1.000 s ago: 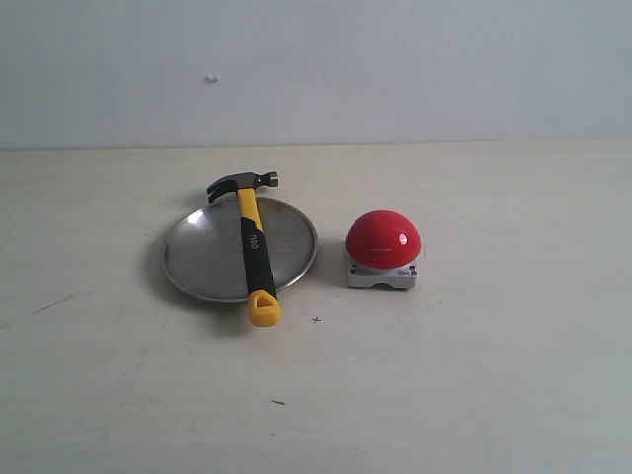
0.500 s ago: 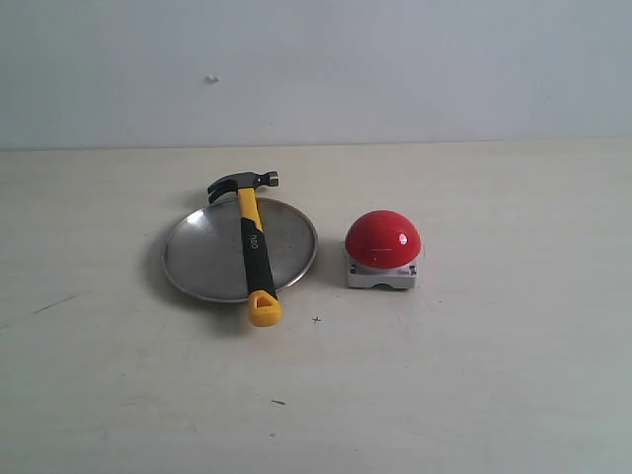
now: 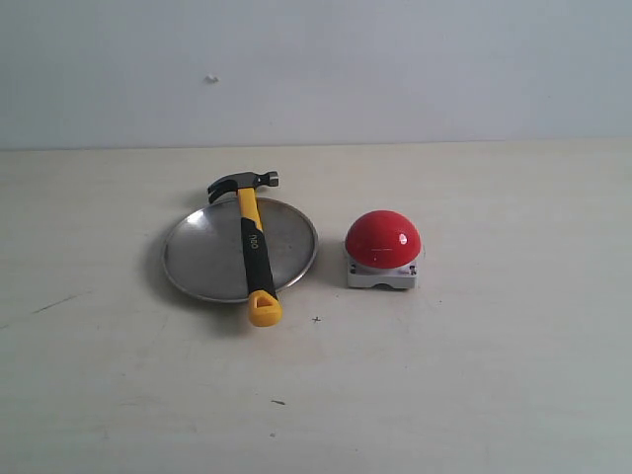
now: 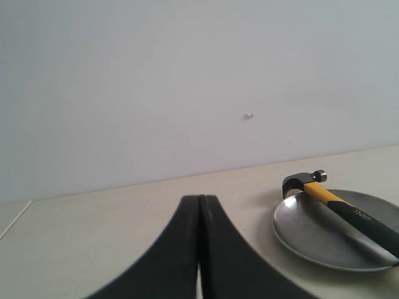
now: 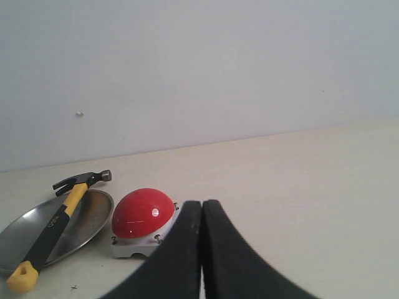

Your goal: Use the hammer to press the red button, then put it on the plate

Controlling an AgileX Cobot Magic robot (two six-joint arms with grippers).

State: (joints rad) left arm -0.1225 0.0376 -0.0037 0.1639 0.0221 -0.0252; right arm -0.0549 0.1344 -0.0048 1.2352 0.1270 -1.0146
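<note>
Exterior view showed the hammer lying loose across the plate. Its dark head sat past the rim at 12 o'clock and its yellow loop overhung the rim at about 5 o'clock. The red button stood on the worktop at the plate's 3 o'clock, near it but not touching. Neither arm reached into that view.

From the wrist cameras I saw the left end effector and the right end effector each pressed together on nothing, held well back from the things. I judged that parked pose to mean no grasp was under way. With the hammer resting on the plate, I could not tell whether the button had been pressed.

The left wrist view cut off the handle's loop and missed the button entirely. The right end effector hid a corner of the button's grey base. The handle lettering seemed to read "neo".
</note>
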